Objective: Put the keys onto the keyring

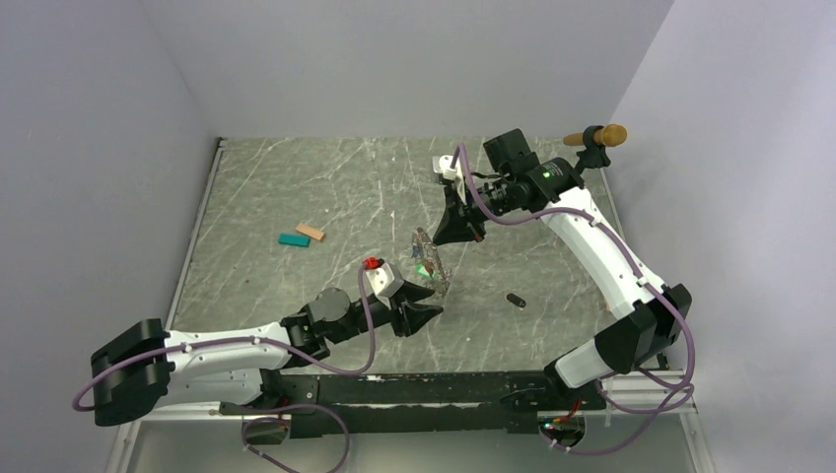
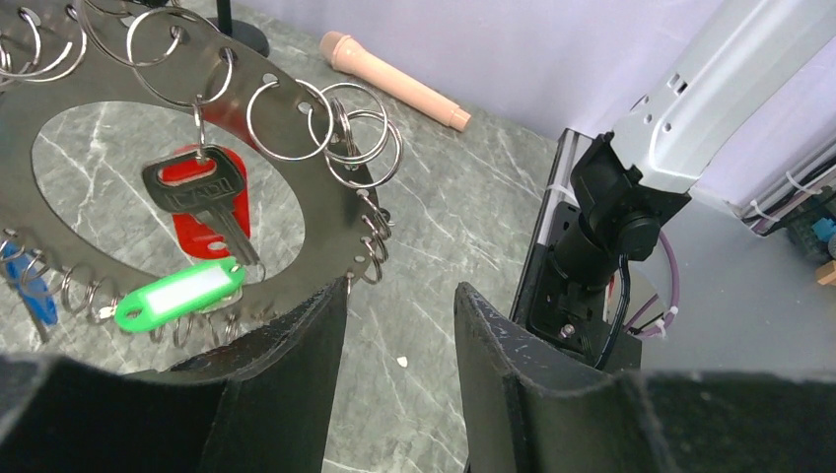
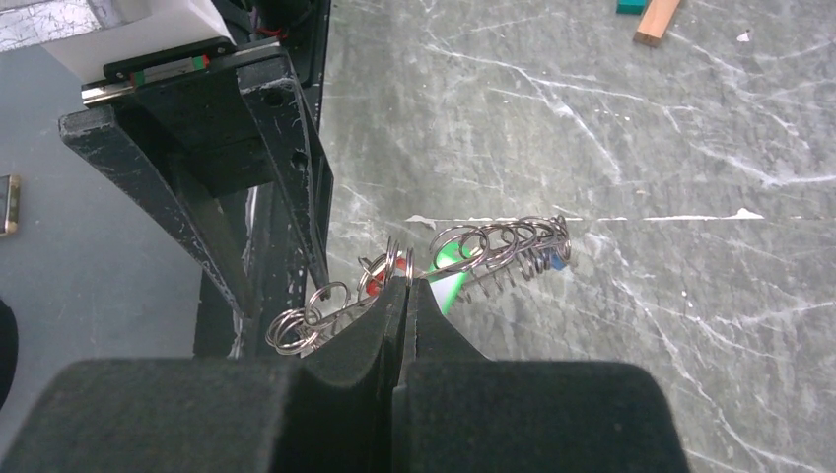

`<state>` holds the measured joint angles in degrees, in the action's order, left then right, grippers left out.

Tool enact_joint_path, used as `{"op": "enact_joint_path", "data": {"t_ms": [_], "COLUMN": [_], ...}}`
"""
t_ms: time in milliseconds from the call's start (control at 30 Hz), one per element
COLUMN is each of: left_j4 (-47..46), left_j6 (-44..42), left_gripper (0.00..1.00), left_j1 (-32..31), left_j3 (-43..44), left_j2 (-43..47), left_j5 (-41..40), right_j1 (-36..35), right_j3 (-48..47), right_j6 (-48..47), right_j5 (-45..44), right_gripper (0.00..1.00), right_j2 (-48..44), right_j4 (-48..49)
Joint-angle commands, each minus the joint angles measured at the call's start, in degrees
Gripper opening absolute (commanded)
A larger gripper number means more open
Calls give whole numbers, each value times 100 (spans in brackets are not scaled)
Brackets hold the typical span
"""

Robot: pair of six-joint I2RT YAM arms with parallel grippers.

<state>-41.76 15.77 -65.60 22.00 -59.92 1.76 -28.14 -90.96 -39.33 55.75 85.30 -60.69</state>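
"Why is the keyring (image 1: 431,261) upright at centre frame?"
"Right gripper (image 3: 406,281) pinches its rim, presenting it for threading. Left gripper (image 2: 401,291), jaws spread and empty, sits at its lower edge."

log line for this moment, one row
right gripper: shut on keyring | left gripper: open beside keyring | grey key: hanging on keyring | black key: loose on table

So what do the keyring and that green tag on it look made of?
The keyring looks like flat dark grey metal, matte, with bright wire split rings through its holes. The green tag seems glossy moulded plastic: smooth highlights, white label insert.
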Motion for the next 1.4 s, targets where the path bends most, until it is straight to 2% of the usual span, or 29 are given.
{"op": "enact_joint_path", "data": {"t_ms": [0, 233, 367, 733, 800, 967, 1000, 1100, 1200, 1367], "left_j4": [-167, -123, 42, -268, -231, -95, -45, 6, -39, -226], "left_j6": [-23, -52, -87, -63, -89, -114, -95, -42, 0, 40], "left_gripper": [50, 48, 41, 42, 36, 1, 0, 1, 19, 27], "left_j1": [-147, -215, -251, -251, -251, -251, -251, -251, -251, -251], "left_j3": [219, 260, 370, 269, 277, 296, 296, 280, 209, 77], "left_j2": [-67, -178, -307, -511, -520, -480, -458, -376, -281, -169], "left_j5": [-362, -717, -926, -811, -842, -986, -1034, -1080, -1083, -967], "right_j1": [46, 70, 76, 99, 103, 107, 110, 107, 115, 121], "right_j3": [46, 78, 78, 105, 107, 139, 146, 162, 149, 169], "right_j6": [168, 215, 224, 242, 230, 224, 224, 229, 245, 327], "right_j5": [129, 127, 155, 156, 164, 173, 171, 165, 139, 82], "right_gripper": [0, 0, 0, 0, 0, 0, 0, 0, 0, 0], "right_j2": [-271, -286, -285, -275, -273, -294, -299, -296, -288, -288], "right_j4": [325, 367, 371, 395, 399, 400, 402, 413, 425, 491]}}
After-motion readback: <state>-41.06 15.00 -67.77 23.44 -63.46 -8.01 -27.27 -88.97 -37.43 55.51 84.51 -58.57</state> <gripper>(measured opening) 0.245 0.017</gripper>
